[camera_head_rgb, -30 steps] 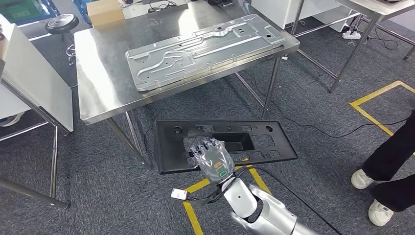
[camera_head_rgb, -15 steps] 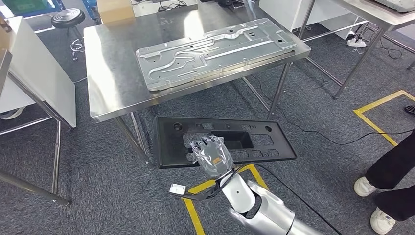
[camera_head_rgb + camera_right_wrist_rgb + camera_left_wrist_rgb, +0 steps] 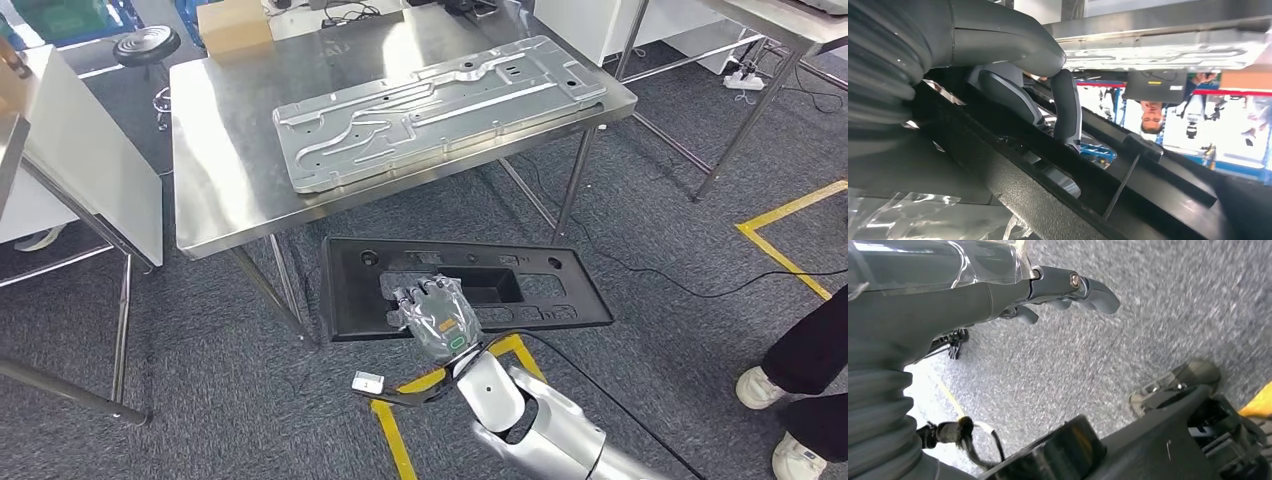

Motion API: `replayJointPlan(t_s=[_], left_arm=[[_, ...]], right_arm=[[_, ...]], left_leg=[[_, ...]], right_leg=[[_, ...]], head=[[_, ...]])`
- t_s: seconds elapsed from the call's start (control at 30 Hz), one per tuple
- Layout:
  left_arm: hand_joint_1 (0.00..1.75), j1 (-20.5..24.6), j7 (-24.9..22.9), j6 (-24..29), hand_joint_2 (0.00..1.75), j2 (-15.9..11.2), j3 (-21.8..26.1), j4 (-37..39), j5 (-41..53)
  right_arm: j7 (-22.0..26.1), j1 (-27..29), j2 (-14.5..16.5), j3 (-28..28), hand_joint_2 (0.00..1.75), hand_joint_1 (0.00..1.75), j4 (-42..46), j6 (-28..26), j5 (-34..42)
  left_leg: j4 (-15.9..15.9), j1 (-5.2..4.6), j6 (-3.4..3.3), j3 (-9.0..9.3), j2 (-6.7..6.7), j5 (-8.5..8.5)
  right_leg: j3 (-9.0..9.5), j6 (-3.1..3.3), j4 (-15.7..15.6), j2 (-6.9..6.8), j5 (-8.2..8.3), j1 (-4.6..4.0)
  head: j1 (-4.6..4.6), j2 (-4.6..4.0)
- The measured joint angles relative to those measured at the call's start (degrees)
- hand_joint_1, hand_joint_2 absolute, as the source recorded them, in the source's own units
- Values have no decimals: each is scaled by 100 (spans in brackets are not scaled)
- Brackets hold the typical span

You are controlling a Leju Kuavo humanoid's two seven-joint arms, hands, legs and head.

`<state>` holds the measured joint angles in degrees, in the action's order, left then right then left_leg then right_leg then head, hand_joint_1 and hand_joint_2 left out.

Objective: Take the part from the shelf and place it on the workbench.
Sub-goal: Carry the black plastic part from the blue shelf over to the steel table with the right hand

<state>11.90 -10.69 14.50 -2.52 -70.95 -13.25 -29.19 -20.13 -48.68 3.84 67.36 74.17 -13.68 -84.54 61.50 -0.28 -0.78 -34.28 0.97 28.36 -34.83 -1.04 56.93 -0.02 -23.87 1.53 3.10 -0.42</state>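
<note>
My right hand point(image 3: 437, 318) grips the near edge of a long black plastic panel point(image 3: 545, 290), holding it flat above the carpet in front of me. The panel has a rectangular recess in its middle and several holes. In the right wrist view the thumb and fingers of that hand point(image 3: 1013, 75) clamp the panel point(image 3: 1048, 205) from both sides. Ahead stands the steel workbench point(image 3: 220, 180), with a large stamped metal plate point(image 3: 430, 105) lying across it. My left hand point(image 3: 998, 290) hangs over the grey carpet with nothing in it, its fingers point(image 3: 1088, 287) loosely extended.
A cardboard box point(image 3: 235, 27) sits at the workbench's far edge, with a black stool point(image 3: 147, 45) behind. A white-panelled frame point(image 3: 80, 160) stands at the left, another steel table point(image 3: 760, 20) at the far right. A person's dark legs and white shoes point(image 3: 805, 380) are at the right, by yellow floor tape point(image 3: 790, 235).
The whole picture has shifted a little, so the camera has moved relative to the workbench. My right hand keeps the same grip on the panel. The person's legs have slid toward the right edge.
</note>
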Motion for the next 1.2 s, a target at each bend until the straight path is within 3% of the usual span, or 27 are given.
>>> replayJointPlan(t_s=[0.07, 0.1, 0.13, 0.17, 0.23, 0.3, 0.37, 0.47, 0.57, 0.6, 0.63, 0.67, 0.73, 0.8, 0.93, 0.97, 1.1, 1.13, 1.17, 1.2], left_arm=[[0, 39, 8, 2, 175, 1, 7, 0, -7], [0, 60, 11, 3, 175, 2, 11, 0, -9], [0, 74, 10, 3, 175, 3, 14, 0, -9], [0, 77, 9, 2, 175, 4, 16, 0, -8], [0, 58, 5, -3, 175, 5, 16, 0, -4], [0, 39, 3, -10, 175, 5, 15, 0, -2], [0, 29, 5, -14, 175, 5, 15, 0, 2], [0, 15, 16, -13, 175, 19, 15, 0, 19], [0, 4, 22, -8, 175, 33, 15, 0, 26], [0, -1, 25, -7, 175, 38, 15, 0, 29], [0, -6, 27, -7, 175, 43, 15, 0, 32], [0, -13, 31, -6, 175, 48, 14, 0, 34], [0, -19, 43, -4, 175, 58, 14, 0, 37], [0, -11, 55, -2, 175, 64, 14, 0, 44], [0, -1, 59, 5, 175, 62, 14, 0, 55], [0, 1, 59, 7, 175, 61, 14, 0, 53], [0, 55, 61, 15, 175, 62, 22, 0, 39], [0, 74, 61, 16, 175, 62, 26, 0, 39], [0, 84, 61, 14, 175, 62, 27, 0, 40], [0, 83, 58, 11, 175, 62, 28, 0, 42]], right_arm=[[0, -5, 2, 1, 175, 175, -15, 11, 2], [0, -3, 1, 1, 175, 175, -26, 18, 2], [1, -2, 1, 2, 175, 175, -35, 22, 3], [2, -2, 2, 3, 175, 175, -42, 25, 3], [3, -17, 5, 2, 175, 175, -44, 32, 4], [3, -41, 5, 1, 175, 175, -46, 63, 3], [13, -54, 4, 1, 175, 175, -52, 135, 3], [54, -68, 1, 8, 175, 175, -61, 234, -30], [64, -76, -24, 33, 175, 175, -67, 240, -183], [58, -69, -38, 49, 175, 175, -68, 221, -263], [49, -62, -52, 71, 175, 175, -68, 192, -342], [35, -60, -67, 95, 175, 175, -68, 152, -411], [11, -80, -94, 140, 175, 175, -67, 36, -490], [-11, -118, -118, 184, 175, 175, -58, -90, -523], [-41, -146, -155, 252, 175, 175, -36, -162, -538], [-42, -150, -157, 261, 175, 175, -32, -161, -538], [-35, -154, -166, 302, 175, 175, -27, -157, -540], [-33, -150, -169, 315, 175, 175, -27, -156, -540], [-32, -147, -172, 327, 175, 175, -27, -155, -540], [-31, -146, -172, 338, 175, 175, -27, -154, -540]], left_leg=[[830, 23, 57, -426, -11, 311], [1085, 28, 67, -575, -15, 357], [1111, 29, 63, -617, -18, 285], [889, 28, 47, -538, -21, 109], [30, 15, -21, -169, -38, -333], [-563, -28, -85, 82, -61, -523], [-674, -71, -123, 117, -61, -510], [-781, -29, -201, 225, -46, -551], [-811, -25, -259, 285, -48, -550], [-809, -29, -265, 291, -45, -541], [-807, -31, -267, 300, -39, -530], [-802, -29, -262, 316, -30, -516], [-774, -23, -227, 352, -13, -463], [-717, -45, -174, 351, -2, -396], [-661, -51, -111, 327, -5, -321], [-524, -38, -80, 269, -11, -239], [903, 22, 47, -436, -34, 346], [1081, 28, 54, -543, -38, 354], [1016, 32, 52, -535, -42, 243], [716, 33, 38, -416, -45, 36]], right_leg=[[6, 19, 0, -14, -15, -1], [12, 22, 0, -21, -23, -2], [24, 22, 0, -25, -33, -3], [44, 18, 0, -23, -43, -5], [94, 3, -6, -15, -67, -11], [115, -34, -18, -16, -83, -23], [121, -94, -42, -28, -88, -21], [74, -180, 134, -28, -216, -20], [-444, -194, 1188, -5, -690, -33], [-625, -197, 1496, -2, -772, -34], [-714, -200, 1608, -1, -746, -34], [-684, -200, 1482, -1, -606, -32], [-340, -197, 686, -1, -175, -26], [-57, -164, 67, 6, 55, -30], [-5, -48, -34, 10, 39, -48], [3, -20, -39, 7, 35, -36], [26, 38, -43, -5, 5, -19], [36, 40, -43, -8, -5, -19], [54, 40, -43, -7, -16, -19], [79, 35, -43, -1, -30, -19]], head=[[3, 0], [3, 0], [3, -1], [4, 0], [3, 0], [4, 1], [5, 1], [1, 1], [-5, 1], [-5, 1], [-5, 1], [-5, 1], [-6, 1], [-5, 1], [-2, 1], [-1, 1], [3, 1], [3, 1], [3, 1], [3, 0]])
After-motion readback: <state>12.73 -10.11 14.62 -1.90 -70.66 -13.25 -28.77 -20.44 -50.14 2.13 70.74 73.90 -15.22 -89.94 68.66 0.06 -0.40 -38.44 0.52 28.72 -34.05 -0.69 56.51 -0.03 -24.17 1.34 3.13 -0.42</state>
